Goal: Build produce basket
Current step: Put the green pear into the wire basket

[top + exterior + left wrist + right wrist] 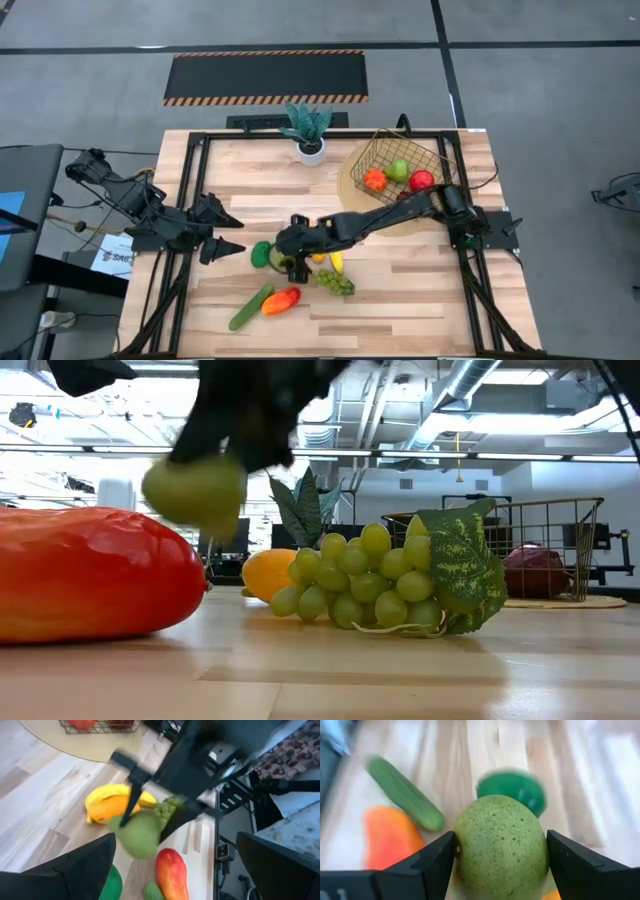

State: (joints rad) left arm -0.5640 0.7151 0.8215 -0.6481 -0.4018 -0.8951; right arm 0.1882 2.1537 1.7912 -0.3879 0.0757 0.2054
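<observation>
— Produce is split between two places, yes?

— Yes. A gold-coloured square wire-mesh basket [402, 160] sits on a round tan mat [362, 195] near the far right corner of the pale wooden tabletop [420, 290], and it holds a small orange fruit [375, 180], a green round fruit [398, 170] and a red apple [421, 181].

— And the loose pieces?

— Toward the front edge, about mid-width: a bunch of green grapes with a leaf [375, 580], a yellow banana [336, 262], a long green cucumber [250, 307] and, just beside it, an orange-red pepper [282, 299]. A dark green lime [512, 790] lies close to the lifted fruit.

— Which fruit is lifted?

— A speckled light-green pear [500, 852]. The right tool [500, 862] has both fingers pressed against its sides (the low view shows the pear clear of the wood, above the pepper).

— The other arm?

— The left tool [237, 232] waits near the left edge, its fingers spread apart and empty.

— Anything else on the tabletop?

— A spiky green plant in a white pot [309, 132] at the far edge.
</observation>
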